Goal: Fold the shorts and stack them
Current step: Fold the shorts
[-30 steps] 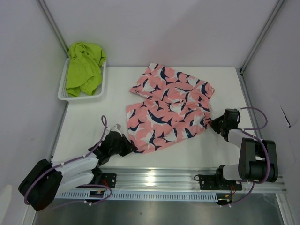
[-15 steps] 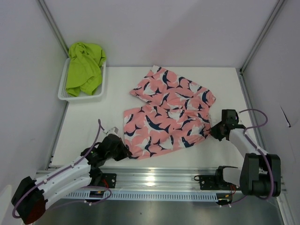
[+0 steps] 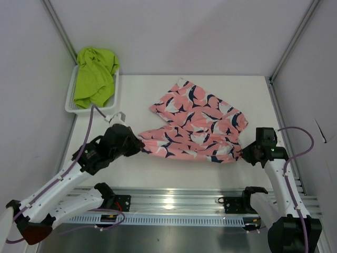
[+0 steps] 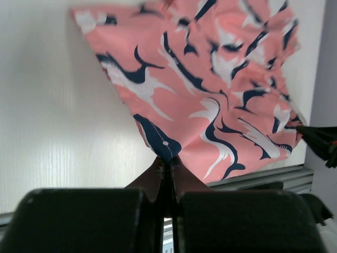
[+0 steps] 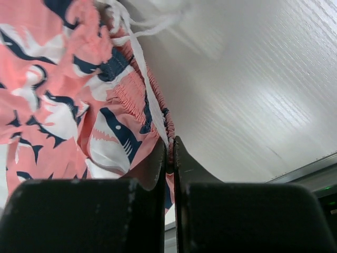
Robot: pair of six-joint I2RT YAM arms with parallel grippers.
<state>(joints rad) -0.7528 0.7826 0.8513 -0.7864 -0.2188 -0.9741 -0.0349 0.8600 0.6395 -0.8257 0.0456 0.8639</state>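
The pink shorts with navy-and-white fish print (image 3: 197, 121) hang stretched between my two grippers, their near edge lifted off the table. My left gripper (image 3: 139, 147) is shut on a leg-hem corner (image 4: 160, 147). My right gripper (image 3: 244, 153) is shut on the elastic waistband (image 5: 167, 132), where a white drawstring (image 5: 152, 23) trails. The far half of the shorts still lies on the white table (image 3: 131, 100). The lime green shorts (image 3: 95, 74) lie crumpled in the basket at the back left.
The white mesh basket (image 3: 70, 106) stands at the table's back left corner against the wall. A metal rail (image 3: 174, 203) runs along the near edge. Frame posts rise at the back left and back right.
Both grippers have lifted and drawn apart, raising the near edge of the pink shorts off the table and stretching it. The left arm has swung up and away from the rail.
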